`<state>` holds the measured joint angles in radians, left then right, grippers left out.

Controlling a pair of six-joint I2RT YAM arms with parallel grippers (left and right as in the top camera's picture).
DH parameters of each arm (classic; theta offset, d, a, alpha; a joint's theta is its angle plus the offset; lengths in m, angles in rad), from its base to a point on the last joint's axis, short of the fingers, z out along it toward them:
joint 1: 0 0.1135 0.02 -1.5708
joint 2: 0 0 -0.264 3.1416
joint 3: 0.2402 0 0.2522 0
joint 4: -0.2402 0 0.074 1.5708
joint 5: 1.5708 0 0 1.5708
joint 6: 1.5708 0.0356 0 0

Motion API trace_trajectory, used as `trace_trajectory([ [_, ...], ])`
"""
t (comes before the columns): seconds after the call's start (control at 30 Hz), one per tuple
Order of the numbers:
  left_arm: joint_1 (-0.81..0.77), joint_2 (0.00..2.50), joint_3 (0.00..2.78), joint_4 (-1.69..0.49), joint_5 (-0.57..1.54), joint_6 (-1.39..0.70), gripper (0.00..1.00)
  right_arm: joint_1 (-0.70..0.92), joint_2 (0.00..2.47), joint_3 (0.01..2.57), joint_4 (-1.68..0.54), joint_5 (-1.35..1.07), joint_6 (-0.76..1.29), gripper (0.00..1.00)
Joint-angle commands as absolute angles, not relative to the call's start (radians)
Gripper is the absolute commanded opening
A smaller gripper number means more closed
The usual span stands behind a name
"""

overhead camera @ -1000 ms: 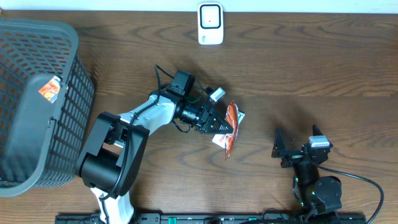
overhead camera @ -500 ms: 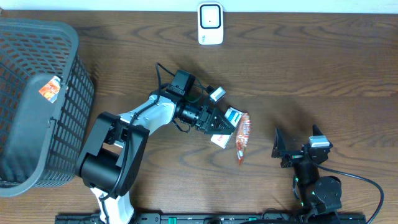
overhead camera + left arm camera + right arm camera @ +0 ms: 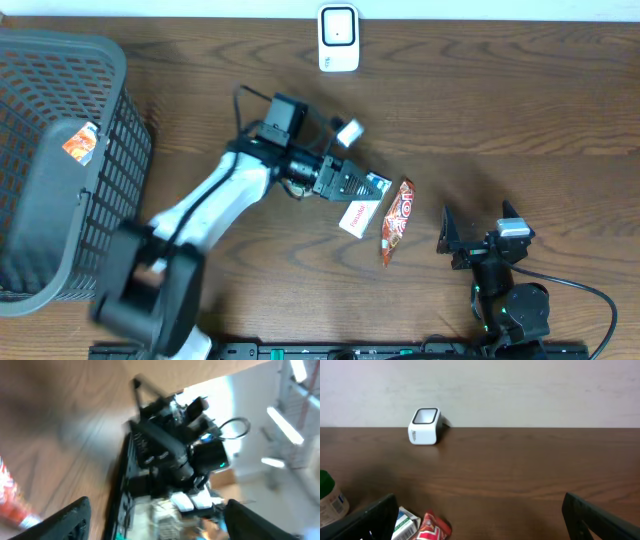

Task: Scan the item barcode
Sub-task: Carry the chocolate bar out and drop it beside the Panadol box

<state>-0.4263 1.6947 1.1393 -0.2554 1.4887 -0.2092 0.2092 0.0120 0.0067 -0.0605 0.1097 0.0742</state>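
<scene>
Both open now, my left gripper (image 3: 376, 185) is backing off the dropped packet (image 3: 396, 221), my right gripper (image 3: 478, 231) idling; I am scanning nothing yet.

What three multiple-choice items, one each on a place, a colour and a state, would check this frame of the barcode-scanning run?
1. Where does the white scanner stand on the table?
A. at the far edge
B. at the near edge, by the arm bases
C. at the right-hand end

2. What colour is the snack packet?
A. blue
B. red
C. green

3. How is the left gripper?
A. shut on the packet
B. shut on the scanner
C. open, holding nothing

Key:
1 A, the overhead view shows it at the far edge.
2 B, its wrapper is red with pale print.
3 C, the left wrist view shows the fingers wide apart with nothing between them, and the packet lies flat on the table.
</scene>
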Motion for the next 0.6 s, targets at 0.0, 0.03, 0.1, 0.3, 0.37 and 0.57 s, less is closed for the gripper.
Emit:
trace_trajectory([
  [0.0,-0.418,1.517,1.214,-0.241,1.348,-0.326,0.85,0.218,0.006,0.006,-0.064,0.115,0.066,0.99],
  [0.03,-0.414,1.469,1.23,-0.242,1.327,-0.328,0.85,0.218,0.006,0.006,-0.064,0.115,0.066,0.99],
  [0.1,-0.393,1.377,1.262,-0.245,1.284,-0.345,0.86,0.218,0.006,0.006,-0.064,0.115,0.066,0.99],
  [0.3,-0.126,1.16,1.345,-0.253,1.203,-0.452,0.86,0.218,0.006,0.006,-0.064,0.115,0.066,0.99],
  [0.37,0.06,1.12,1.369,-0.279,1.203,-0.482,0.86,0.218,0.006,0.006,-0.064,0.115,0.066,0.99],
  [0.57,0.581,1.144,1.38,-0.35,1.175,-0.594,0.86,0.218,0.006,0.006,-0.064,0.115,0.066,0.99],
])
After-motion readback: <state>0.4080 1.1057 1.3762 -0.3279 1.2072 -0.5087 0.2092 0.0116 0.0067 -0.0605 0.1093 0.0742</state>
